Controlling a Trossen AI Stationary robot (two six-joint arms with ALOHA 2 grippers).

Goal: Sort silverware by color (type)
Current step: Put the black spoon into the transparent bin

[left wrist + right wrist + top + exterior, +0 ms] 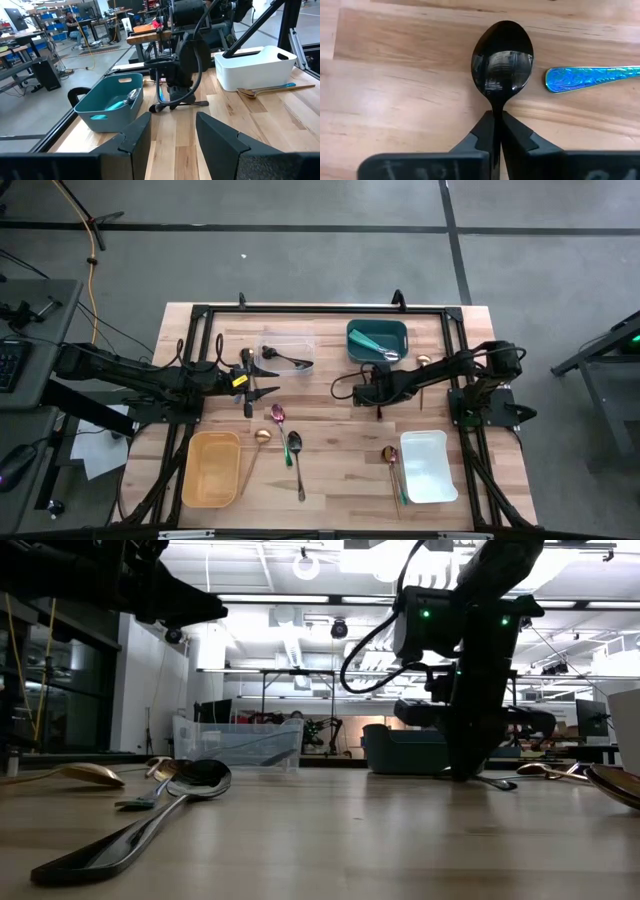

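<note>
My right gripper (pixel 356 393) stands at mid-table, shut on a black spoon (pixel 502 57). A teal-blue handle (pixel 590 78) lies on the wood beside the spoon's bowl. My left gripper (pixel 250 380) hovers open above the table's left-centre, next to a clear container (pixel 287 352) with dark utensils in it. A teal container (pixel 377 340) holds teal-handled pieces. A pink spoon (pixel 278 415), a gold spoon (pixel 262 437) and a dark-headed spoon (pixel 294 445) lie flat near an orange container (pixel 212 468). Another spoon (pixel 390 454) lies beside a white container (pixel 428 466). My right gripper pinches the black spoon's handle at the neck just behind the bowl (pixel 495 106) between its two fingers. The fingers (pixel 176 94) come from above, pointing down, one on each side of the handle. The spoon lies level at the table's surface (pixel 497 782); whether it is lifted, I cannot tell.
A gold spoon (pixel 424 363) lies right of the teal container. A black frame (pixel 320 310) runs along the table's far edge and sides. Bare wood shows between the orange and white containers (pixel 345 480).
</note>
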